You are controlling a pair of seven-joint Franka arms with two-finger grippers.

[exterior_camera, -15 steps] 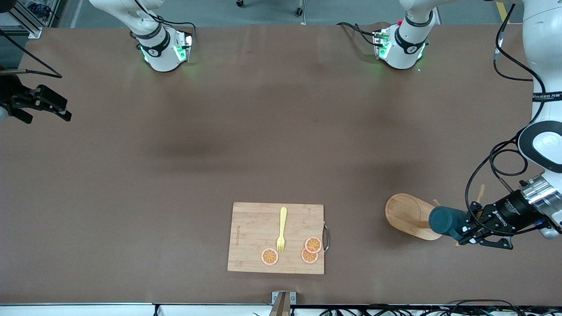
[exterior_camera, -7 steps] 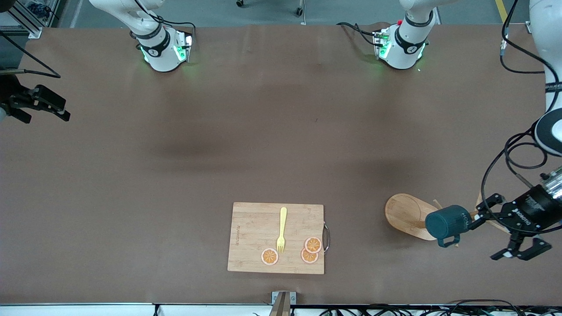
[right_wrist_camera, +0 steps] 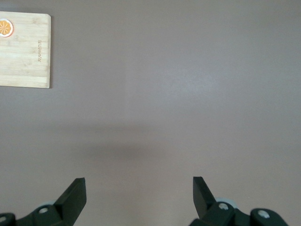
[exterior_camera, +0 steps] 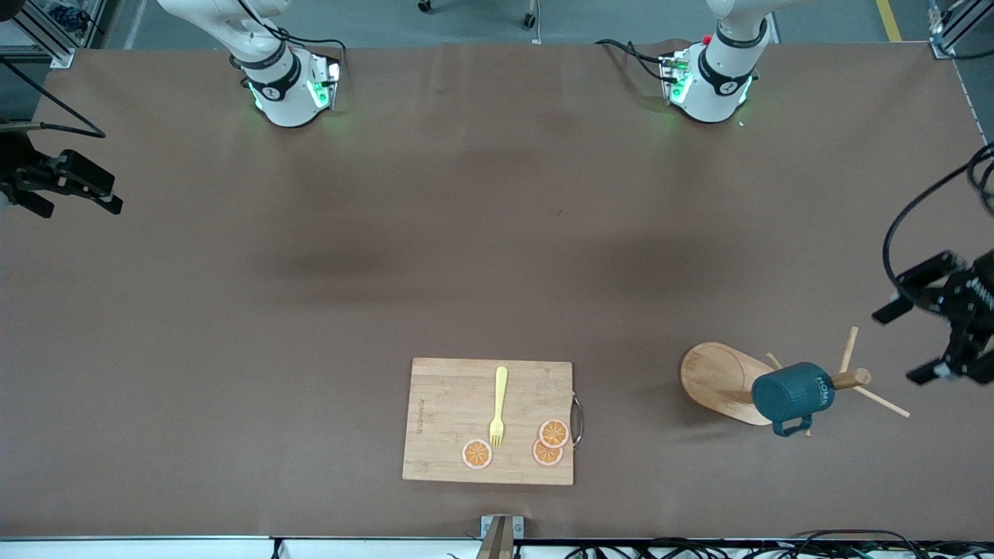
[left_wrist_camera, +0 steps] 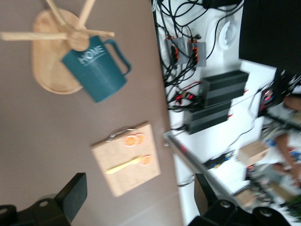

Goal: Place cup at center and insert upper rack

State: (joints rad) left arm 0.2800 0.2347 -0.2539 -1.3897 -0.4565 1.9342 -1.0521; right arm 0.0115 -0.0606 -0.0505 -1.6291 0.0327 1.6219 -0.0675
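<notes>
Nearest the front camera lies a rectangular bamboo cutting board (exterior_camera: 488,421) with a small line of dark print along the edge toward the right arm's end, too small to read. On it rest a yellow fork (exterior_camera: 498,406) and three orange slices (exterior_camera: 547,444); a metal handle (exterior_camera: 577,420) sits on the board's edge toward the left arm's end.

Toward the left arm's end of the surface (exterior_camera: 466,256), about as near to the camera, stands the upper rack (exterior_camera: 726,380), a light wooden mug tree with an oval bamboo base, a round post and thin pegs. The cup (exterior_camera: 792,394), dark teal, hangs on the rack mouth toward the post end, its wall against the post and its handle pointing toward the camera. White lettering on its wall reads "HOME". The post end and several pegs stick out past the cup's mouth. In the left wrist view the cup (left_wrist_camera: 96,70) covers part of the rack's base (left_wrist_camera: 47,61).

The left claw (exterior_camera: 928,318) is up in the air over the surface's edge at the left arm's end, apart from the cup, its fingers spread and holding nothing.

The right claw (exterior_camera: 66,190) waits over the right arm's end of the surface, fingers spread wide and holding nothing, with bare brown surface under it.
</notes>
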